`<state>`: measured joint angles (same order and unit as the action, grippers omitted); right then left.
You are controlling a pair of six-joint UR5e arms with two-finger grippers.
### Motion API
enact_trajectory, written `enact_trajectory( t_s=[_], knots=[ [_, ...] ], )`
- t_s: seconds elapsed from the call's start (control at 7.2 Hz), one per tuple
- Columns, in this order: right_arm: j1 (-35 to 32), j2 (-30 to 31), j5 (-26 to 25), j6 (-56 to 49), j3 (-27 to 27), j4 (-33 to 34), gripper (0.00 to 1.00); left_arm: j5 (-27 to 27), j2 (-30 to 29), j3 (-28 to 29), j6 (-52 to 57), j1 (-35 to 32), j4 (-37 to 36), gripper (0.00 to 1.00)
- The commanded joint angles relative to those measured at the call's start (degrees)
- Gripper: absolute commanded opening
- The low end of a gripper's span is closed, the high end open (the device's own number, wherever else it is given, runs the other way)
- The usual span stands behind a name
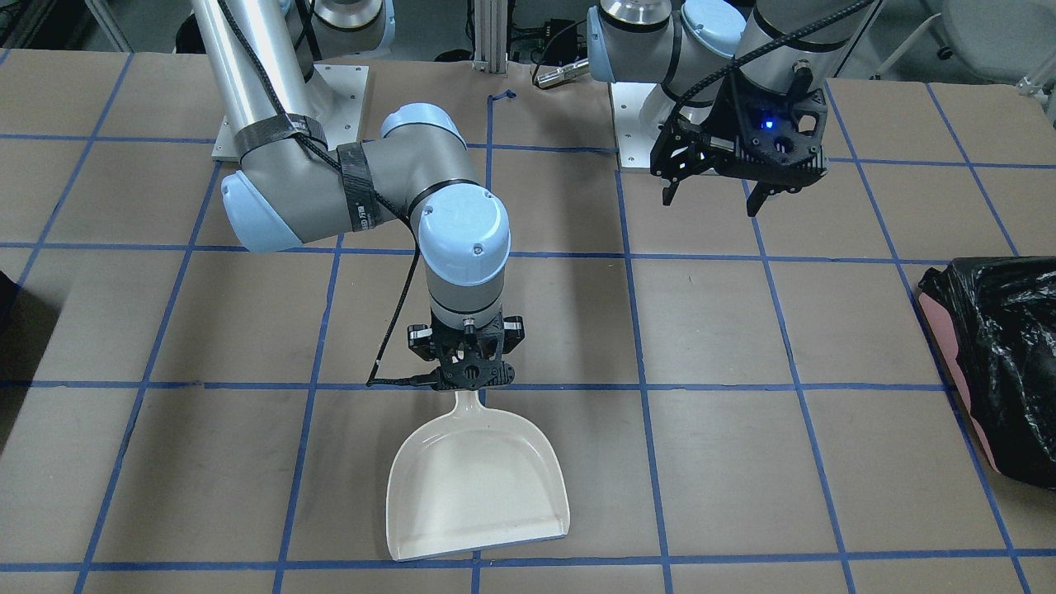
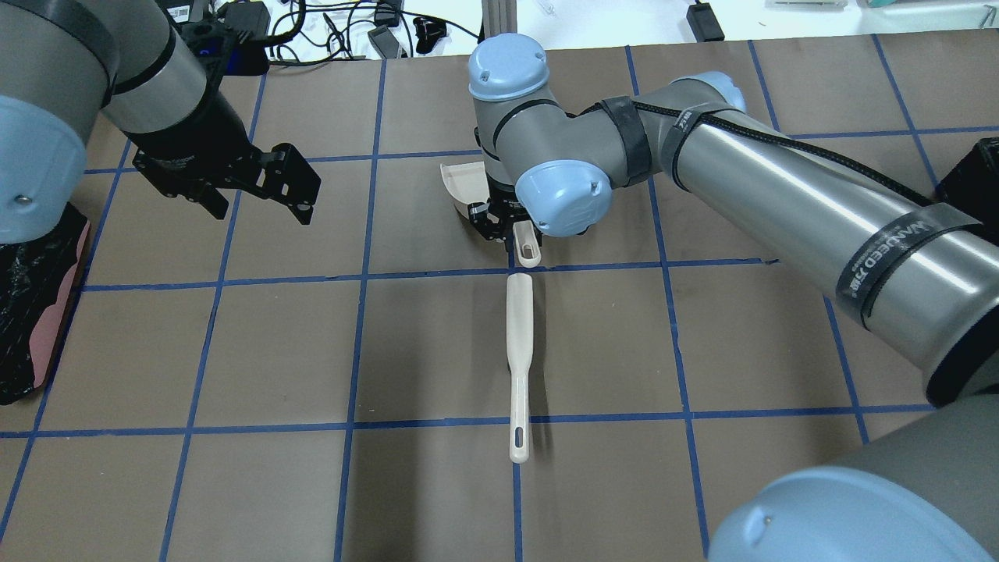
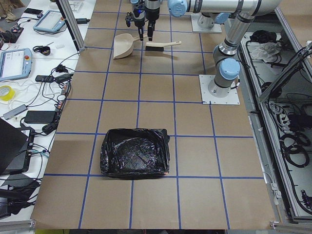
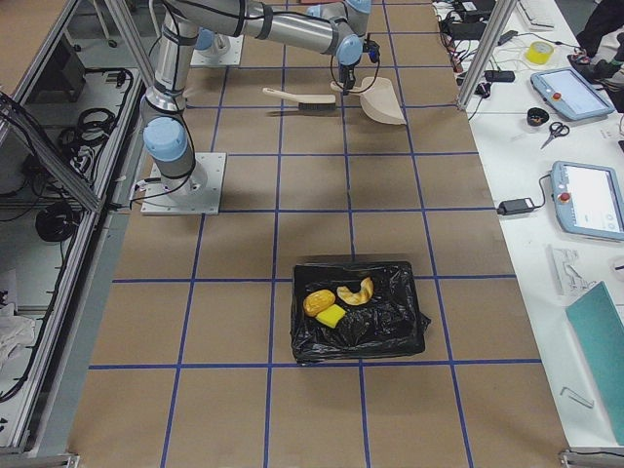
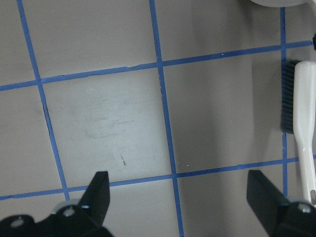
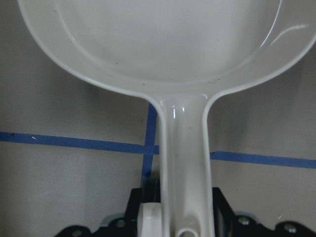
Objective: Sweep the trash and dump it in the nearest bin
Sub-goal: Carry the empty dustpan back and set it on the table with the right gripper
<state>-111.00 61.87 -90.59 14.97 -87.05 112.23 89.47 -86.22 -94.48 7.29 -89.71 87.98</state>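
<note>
Dustpan [image 1: 478,483] lies empty | right gripper [image 1: 466,381] opening around its handle, pan stretching straight ahead from it | left gripper [image 1: 711,202] well aside, spread wide, holding nothing | trash [image 4: 334,300] already in bin [image 4: 409,324].

We've got a big table [image 1: 726,330] topped with brown board, marked into squares with blue tape [image 1: 726,386]. Along one side there's a white bench [image 4: 517,156] with two touchscreen tablets [image 4: 588,200], a yellow tape roll [image 4: 537,49], scissors [image 4: 552,134] and loose cables. An aluminium post [image 4: 480,54] stands at its edge. Lighting's even, shadows soft.
</note>
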Motion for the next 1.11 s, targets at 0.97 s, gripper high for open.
enact_trajectory(
  t_s=[0.97],
  knots=[
    [6.8,6.6,0.3,-8.8,1.1,-3.6,1.0,-0.1,0.0,0.3,0.0,0.3,-0.1,1.0]
  ],
)
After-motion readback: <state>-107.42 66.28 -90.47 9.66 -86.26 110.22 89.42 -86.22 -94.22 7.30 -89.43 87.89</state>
